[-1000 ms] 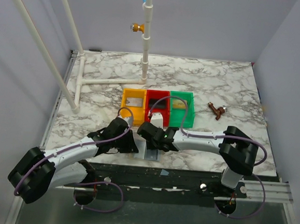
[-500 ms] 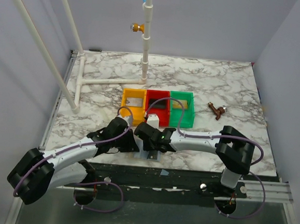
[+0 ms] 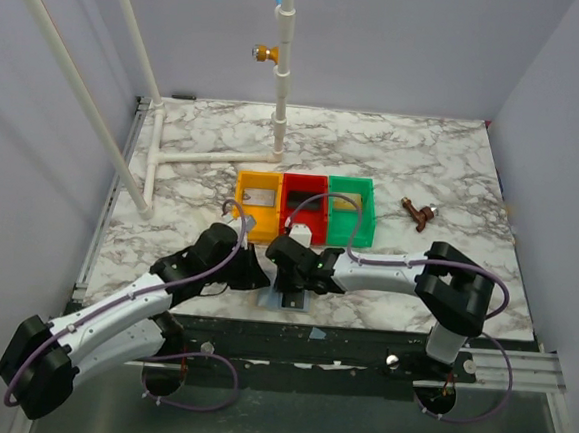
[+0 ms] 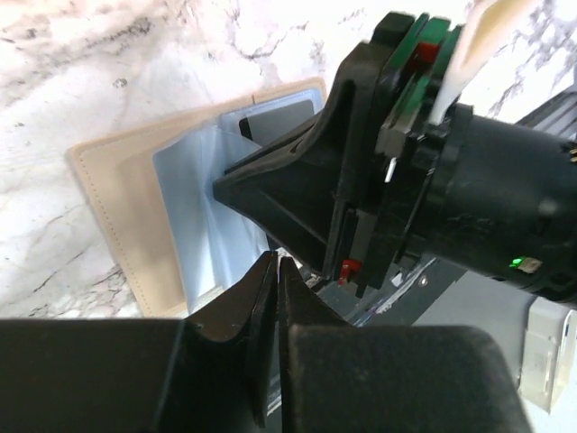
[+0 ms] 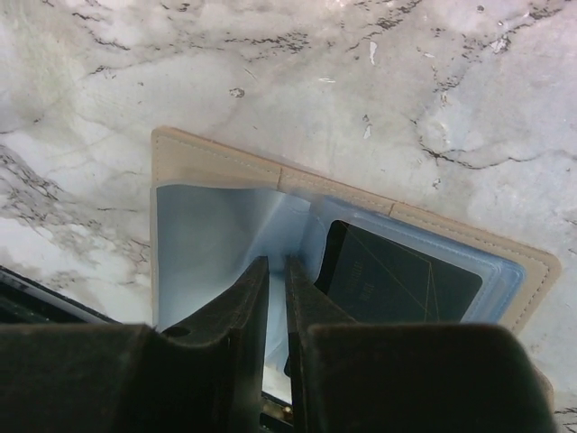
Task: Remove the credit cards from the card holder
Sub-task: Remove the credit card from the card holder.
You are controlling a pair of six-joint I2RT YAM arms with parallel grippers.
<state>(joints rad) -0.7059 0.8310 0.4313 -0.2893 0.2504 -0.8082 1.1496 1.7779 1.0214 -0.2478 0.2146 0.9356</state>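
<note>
The card holder point(image 5: 203, 239) lies open near the table's front edge, tan rim up and grey-blue lining showing. It also shows in the left wrist view point(image 4: 113, 212) and partly under both grippers from above point(image 3: 289, 299). A black credit card point(image 5: 397, 275) sits in its right pocket, its dark corner point(image 4: 281, 117) peeking out. My right gripper point(image 5: 278, 264) points down at the middle fold, its jaws nearly together on a raised leaf of the lining, left of the card. My left gripper point(image 4: 277, 262) is shut in the air above the holder's left side, beside the right gripper point(image 4: 225, 185).
Yellow point(image 3: 257, 200), red point(image 3: 304, 202) and green point(image 3: 351, 209) trays stand in a row just behind the grippers. The white camera mount on my right gripper shows in front of the red tray. A small brown object point(image 3: 419, 215) lies to the right. A white pipe frame point(image 3: 214, 156) stands at the back left.
My right gripper's jaws have narrowed over the holder's fold. The left arm's elbow has dropped back toward the near left while its gripper has risen above the holder.
</note>
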